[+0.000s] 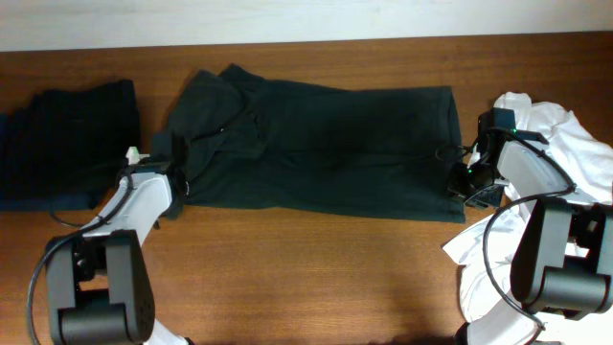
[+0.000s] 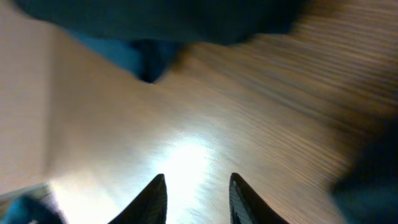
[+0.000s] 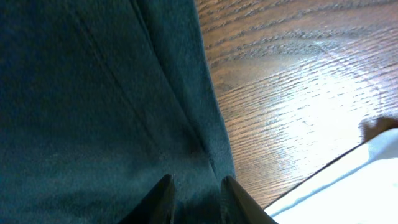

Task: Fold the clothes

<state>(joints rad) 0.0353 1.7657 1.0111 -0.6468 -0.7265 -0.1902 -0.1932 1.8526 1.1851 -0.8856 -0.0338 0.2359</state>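
A dark T-shirt (image 1: 326, 144) lies spread across the middle of the table, its upper left part rumpled. My right gripper (image 1: 462, 184) sits at the shirt's lower right corner. In the right wrist view, the right gripper (image 3: 197, 180) stands part open over dark shirt fabric (image 3: 93, 93) near the hem. My left gripper (image 1: 180, 187) is at the shirt's lower left corner. The left wrist view is blurred, and there the left gripper (image 2: 198, 177) stands open over bare wood, with dark cloth (image 2: 174, 18) farther ahead.
A pile of dark clothes (image 1: 72, 134) lies at the far left. White clothes (image 1: 560, 144) are heaped at the right edge under and around the right arm, and a white edge (image 3: 348, 180) shows beside the right fingers. The wooden table (image 1: 316, 268) shows in front.
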